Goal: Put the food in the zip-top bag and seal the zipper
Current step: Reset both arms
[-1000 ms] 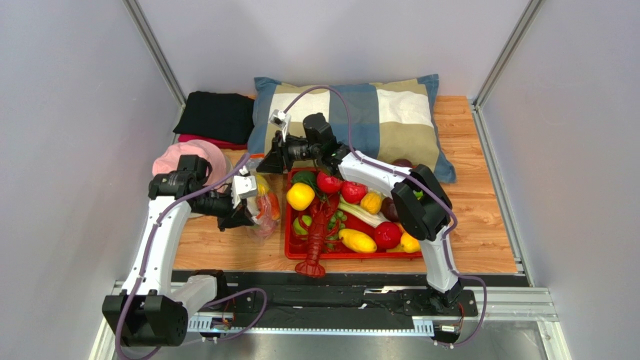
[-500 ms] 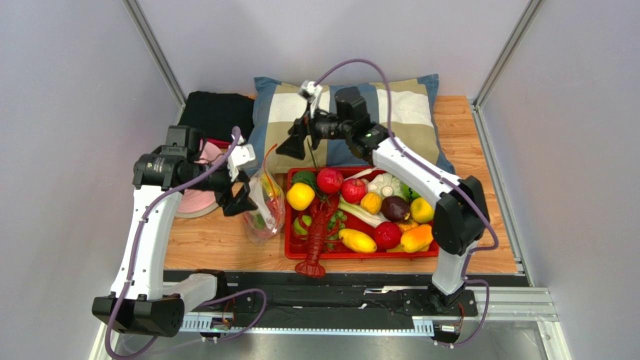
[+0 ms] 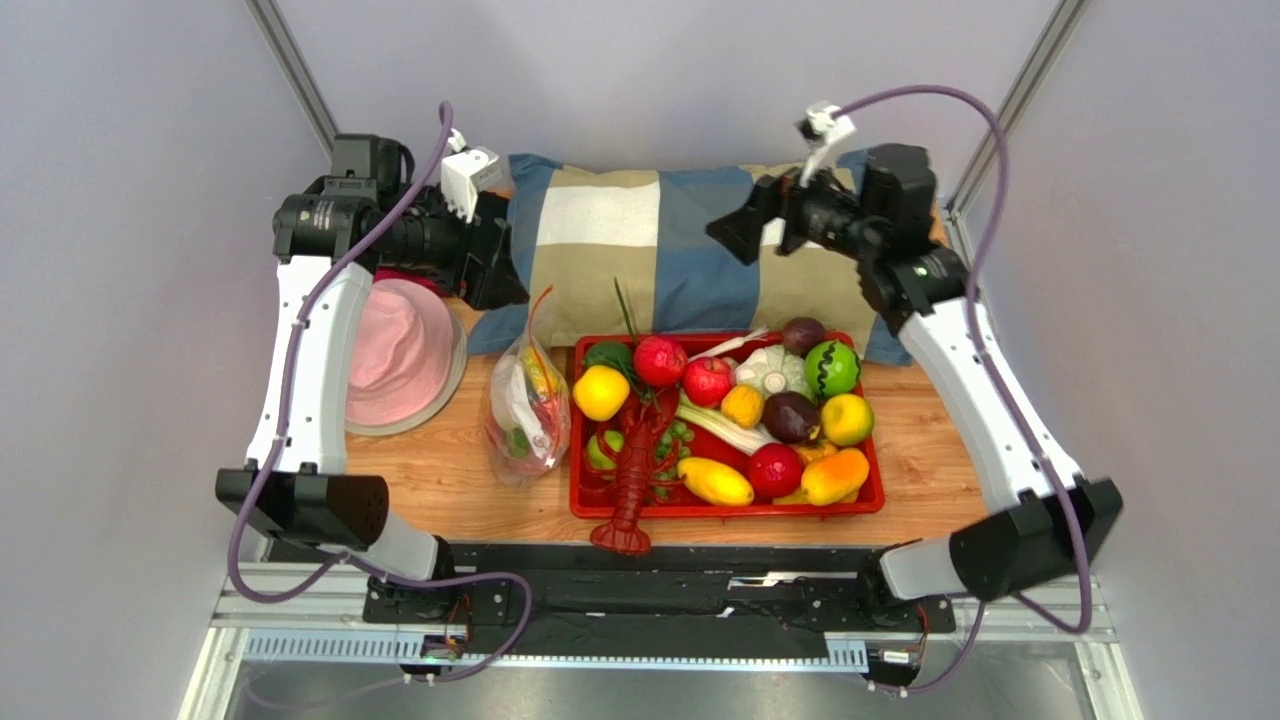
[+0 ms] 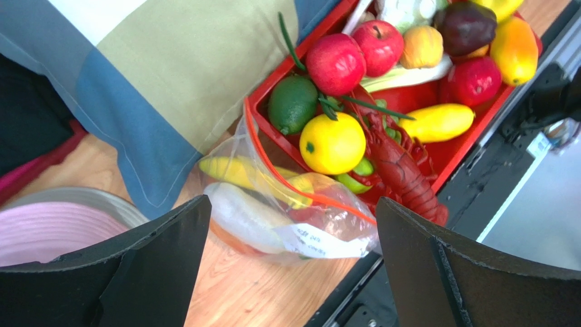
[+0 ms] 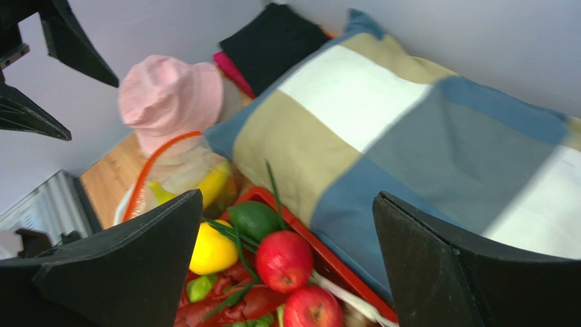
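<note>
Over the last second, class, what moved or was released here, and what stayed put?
Both hands opened and lifted away from the zip-top bag. The left hand withdrew toward the back, and the right hand swung to the far right, over the pillow. The bag, the red tray and its food stayed put.

On my wooden surface (image 3: 436,480) — a checked pillow (image 3: 676,248) at the back, a pink hat (image 3: 394,353) left of it, a red tray (image 3: 751,510) in front.
</note>
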